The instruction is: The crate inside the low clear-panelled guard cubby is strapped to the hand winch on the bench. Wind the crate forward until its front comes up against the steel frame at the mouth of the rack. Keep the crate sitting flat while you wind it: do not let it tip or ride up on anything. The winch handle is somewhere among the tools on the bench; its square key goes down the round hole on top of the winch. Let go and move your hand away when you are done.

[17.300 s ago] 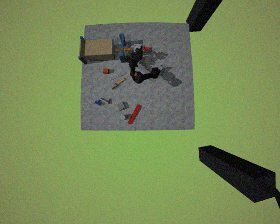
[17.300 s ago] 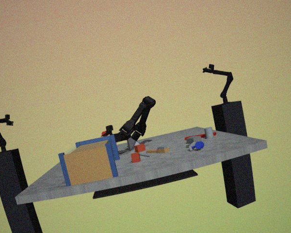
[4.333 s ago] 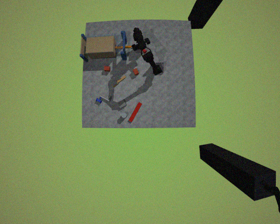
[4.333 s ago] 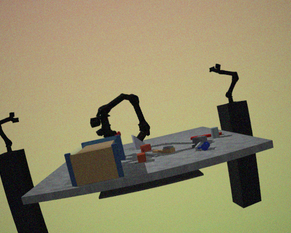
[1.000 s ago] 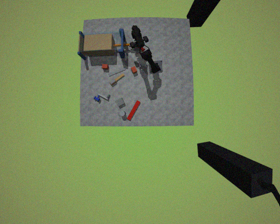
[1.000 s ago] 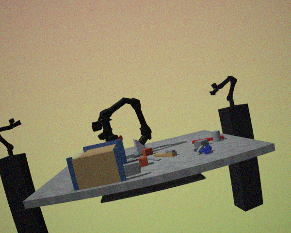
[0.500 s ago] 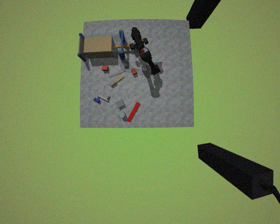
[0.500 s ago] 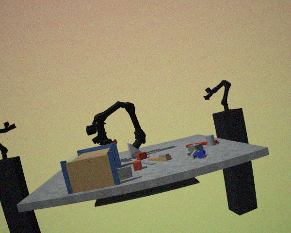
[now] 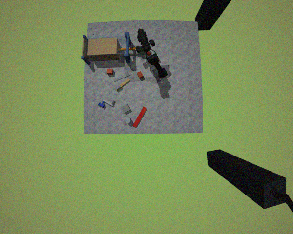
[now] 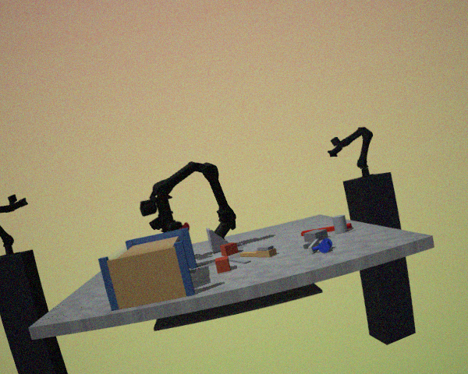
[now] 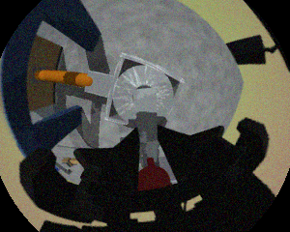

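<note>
The tan crate sits flat between blue posts. In the top view a narrow gap shows between its front and the blue frame at the mouth. An orange strap runs from the crate through the frame to the grey winch. A grey handle arm stands in the top of the winch and ends in a red knob. My gripper is shut on that knob, right of the frame. My arm hides most of the winch in the top and exterior views.
On the bench lie two red blocks, a wooden-handled tool, a thin grey rod, a crank with a blue knob, a grey block, a grey cylinder and a red bar.
</note>
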### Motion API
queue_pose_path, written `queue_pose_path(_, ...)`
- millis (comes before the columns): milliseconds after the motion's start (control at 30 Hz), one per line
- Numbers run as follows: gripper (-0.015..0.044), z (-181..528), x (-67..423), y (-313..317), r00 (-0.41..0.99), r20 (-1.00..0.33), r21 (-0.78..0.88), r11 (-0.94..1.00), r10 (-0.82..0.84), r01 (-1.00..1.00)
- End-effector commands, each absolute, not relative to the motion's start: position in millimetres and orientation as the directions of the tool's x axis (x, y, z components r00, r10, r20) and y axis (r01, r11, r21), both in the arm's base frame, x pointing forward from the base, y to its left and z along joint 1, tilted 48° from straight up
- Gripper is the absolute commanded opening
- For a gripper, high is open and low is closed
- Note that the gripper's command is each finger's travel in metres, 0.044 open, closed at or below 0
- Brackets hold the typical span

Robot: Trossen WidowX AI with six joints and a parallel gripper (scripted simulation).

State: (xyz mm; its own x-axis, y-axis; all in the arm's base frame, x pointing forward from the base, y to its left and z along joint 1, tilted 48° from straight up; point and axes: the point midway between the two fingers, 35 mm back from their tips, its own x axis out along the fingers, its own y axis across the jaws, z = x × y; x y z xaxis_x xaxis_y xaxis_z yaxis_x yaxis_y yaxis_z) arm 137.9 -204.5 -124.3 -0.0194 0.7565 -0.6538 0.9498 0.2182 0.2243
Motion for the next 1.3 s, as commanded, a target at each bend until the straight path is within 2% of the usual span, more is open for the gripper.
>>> queue_pose_path(0,0.0000,-127.9,135.6,-202.3,-0.033,-0.654,0.237,0.247,0.755,0.939)
queue_pose_path(467,0.0000,-128.1,134.1,-203.2,-0.036,-0.657,0.270,0.279,0.753,0.921)
queue_pose_path(1267,0.0000,-127.3,137.5,-202.1,-0.031,-0.652,0.207,0.217,0.757,0.954)
